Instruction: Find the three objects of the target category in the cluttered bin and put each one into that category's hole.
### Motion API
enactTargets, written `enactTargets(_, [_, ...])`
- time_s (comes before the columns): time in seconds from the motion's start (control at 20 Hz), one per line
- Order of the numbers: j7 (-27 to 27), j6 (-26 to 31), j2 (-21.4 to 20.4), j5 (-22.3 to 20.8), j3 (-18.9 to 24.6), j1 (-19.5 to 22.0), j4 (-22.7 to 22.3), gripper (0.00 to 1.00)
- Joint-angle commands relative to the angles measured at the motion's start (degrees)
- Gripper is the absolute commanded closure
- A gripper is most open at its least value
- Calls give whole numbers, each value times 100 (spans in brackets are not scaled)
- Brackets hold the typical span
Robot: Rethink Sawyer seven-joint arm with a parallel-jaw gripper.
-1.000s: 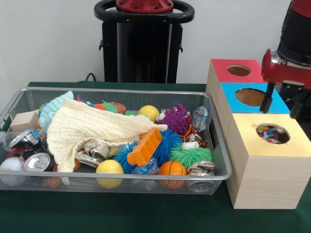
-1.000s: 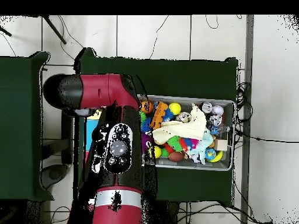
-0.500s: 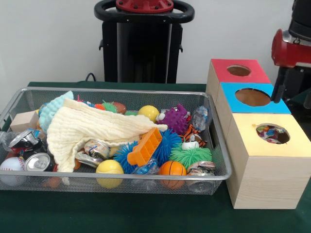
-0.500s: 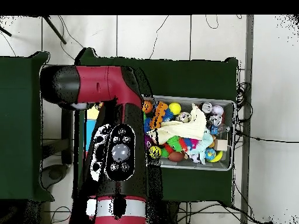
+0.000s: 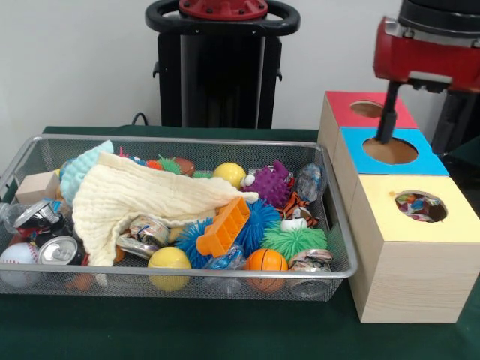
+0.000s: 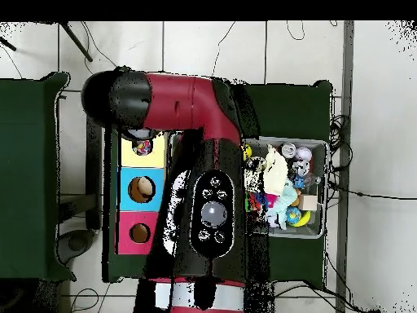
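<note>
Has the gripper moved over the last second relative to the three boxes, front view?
Yes. The gripper rose near the yellow box, heading toward the bin.

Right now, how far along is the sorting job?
Done: colourful items already lie inside the yellow box; how many, I cannot tell. In hand: nothing visible; the end effector hangs high by the yellow box and no object shows on it. Left: the bin is full of balls, cans and a cloth, so more searching seems likely.
</note>
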State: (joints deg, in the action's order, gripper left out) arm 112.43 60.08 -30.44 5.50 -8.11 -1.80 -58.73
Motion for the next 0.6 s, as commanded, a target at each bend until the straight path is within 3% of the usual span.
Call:
enactTargets(0.05, [-549,841,-193,-19,572,548,119,0])
enactTargets(0.6, [-1338,232,-193,-325,835,1060,-333,0])
